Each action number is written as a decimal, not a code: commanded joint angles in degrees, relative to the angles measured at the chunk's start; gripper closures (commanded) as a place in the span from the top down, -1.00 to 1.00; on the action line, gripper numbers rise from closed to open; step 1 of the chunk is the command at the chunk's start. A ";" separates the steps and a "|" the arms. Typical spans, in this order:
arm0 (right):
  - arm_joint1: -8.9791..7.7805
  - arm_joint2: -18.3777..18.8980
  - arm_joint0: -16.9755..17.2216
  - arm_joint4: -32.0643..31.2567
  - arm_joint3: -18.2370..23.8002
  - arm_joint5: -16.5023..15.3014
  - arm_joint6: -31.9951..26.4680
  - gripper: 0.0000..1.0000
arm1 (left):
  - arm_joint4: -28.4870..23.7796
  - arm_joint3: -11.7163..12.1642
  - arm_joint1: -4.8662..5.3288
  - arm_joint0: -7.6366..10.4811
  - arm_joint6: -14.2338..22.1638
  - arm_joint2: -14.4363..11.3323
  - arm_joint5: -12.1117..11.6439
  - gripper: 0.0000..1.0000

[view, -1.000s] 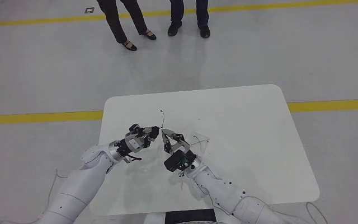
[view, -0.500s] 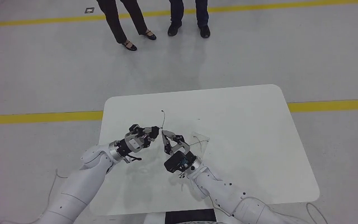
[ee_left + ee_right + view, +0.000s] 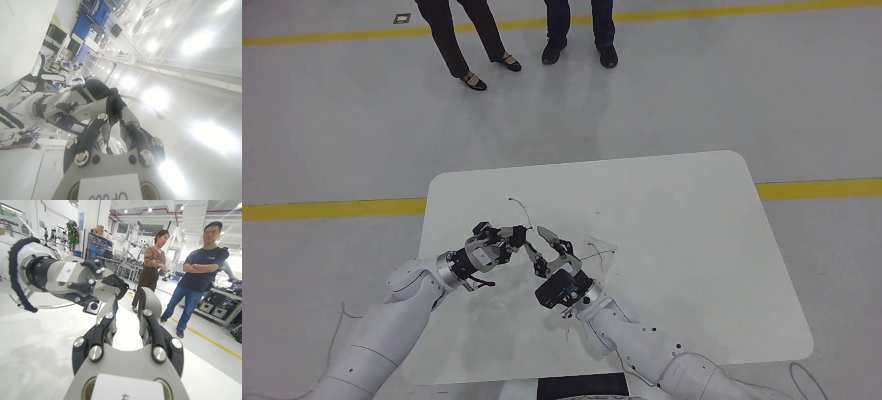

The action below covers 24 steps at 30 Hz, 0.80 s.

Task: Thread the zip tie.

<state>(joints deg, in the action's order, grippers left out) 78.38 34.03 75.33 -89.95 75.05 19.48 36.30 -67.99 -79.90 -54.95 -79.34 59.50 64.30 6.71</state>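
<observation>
Zip tie (image 3: 132,98) was clenched in fingers of left gripper (image 3: 114,100), tail free | right gripper (image 3: 130,294) fingers stood parted, empty, just beside | no loop seen — threading judged outstanding.

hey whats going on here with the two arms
The robot is working on a thin black plastic zip tie above the white table. The left gripper is shut on the tie, with the free end curving up and away. The right gripper is open close beside it, holding nothing. No closed loop shows, so the threading looks not yet done.
</observation>
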 commanded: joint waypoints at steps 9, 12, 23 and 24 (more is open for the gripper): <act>0.18 0.38 -0.13 0.00 -0.09 0.00 0.12 -0.64 | 0.00 0.00 0.00 0.00 0.00 0.00 0.00 -1.00; 0.27 0.42 -0.26 0.00 -0.23 0.00 0.15 -0.66 | 0.00 0.00 0.00 0.00 0.00 0.00 0.00 -1.00; 0.61 0.43 -0.78 0.00 -0.79 0.00 0.39 -0.76 | 0.00 0.00 0.00 0.00 0.00 0.00 0.00 -1.00; 0.63 0.44 -0.80 0.00 -0.84 0.00 0.41 -0.80 | 0.00 0.00 0.00 0.00 0.00 0.00 0.00 -1.00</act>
<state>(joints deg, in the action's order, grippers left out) 78.98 34.46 74.55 -89.95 74.25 19.48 36.69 -67.99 -79.90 -54.95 -79.34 59.50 64.30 6.71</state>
